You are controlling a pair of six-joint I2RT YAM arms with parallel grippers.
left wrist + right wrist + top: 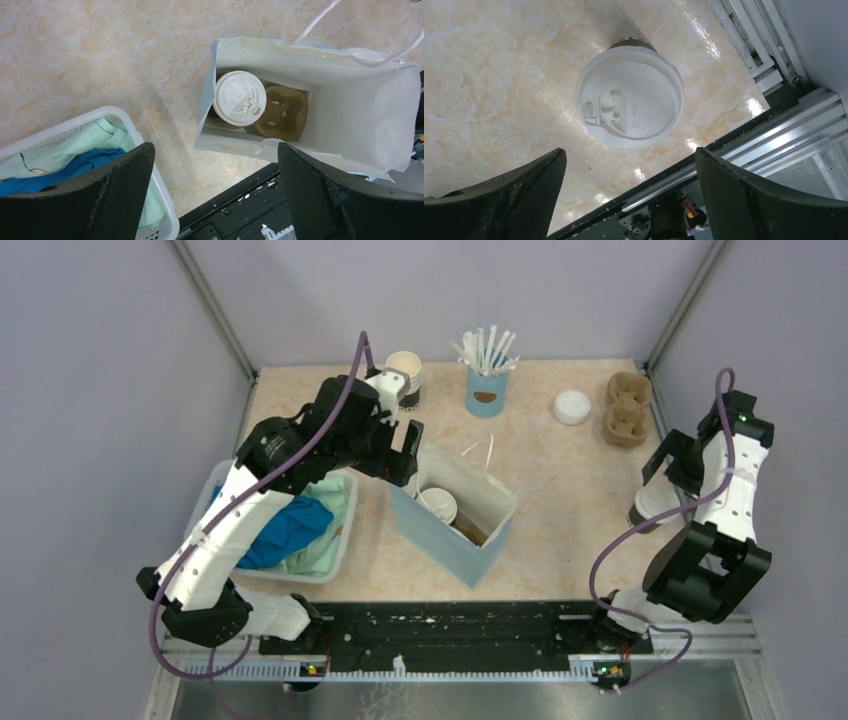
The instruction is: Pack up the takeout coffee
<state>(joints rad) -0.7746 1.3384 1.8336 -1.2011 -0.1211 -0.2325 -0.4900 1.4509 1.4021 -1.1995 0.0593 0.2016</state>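
White plastic lid up, one takeout coffee cup (239, 98) stands inside the light blue paper bag (350, 55), seated in a brown pulp carrier (282, 112). The left hand (214, 152) hangs above the bag's mouth, fingers wide apart, holding nothing. A second lidded coffee cup (630, 102) stands on the marbled tabletop (489, 75) beneath the right hand (629, 152), whose fingers are spread clear of it.

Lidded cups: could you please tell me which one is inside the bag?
The lidded cup in the brown carrier inside the blue bag, below the left gripper; the other lidded cup stands on the table under the right gripper.
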